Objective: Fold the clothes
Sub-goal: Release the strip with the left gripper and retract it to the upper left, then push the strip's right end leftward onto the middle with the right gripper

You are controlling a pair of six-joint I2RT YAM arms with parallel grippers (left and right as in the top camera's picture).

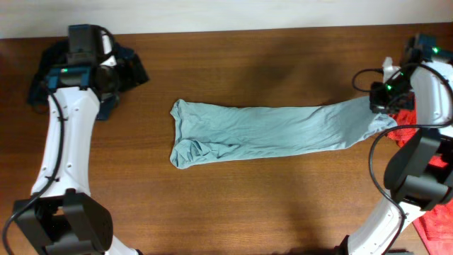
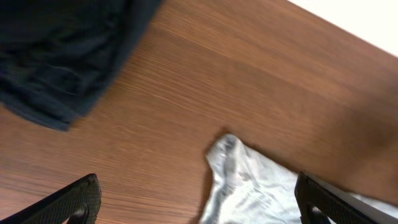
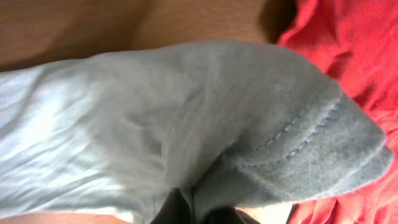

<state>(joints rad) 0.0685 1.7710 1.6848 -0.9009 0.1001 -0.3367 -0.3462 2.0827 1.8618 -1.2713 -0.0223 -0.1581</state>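
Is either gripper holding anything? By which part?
The right gripper is shut on the grey-teal T-shirt, pinching its bunched end at the stitched hem, beside the red shirt. The left gripper is open and holds nothing.

A brown wood-grain table [image 1: 269,205] meets a pale wall [image 1: 212,13] at its far edge.

Matt soft cloth T-shirt [image 1: 269,131] lies on a smooth wood-grain table [image 1: 248,205].
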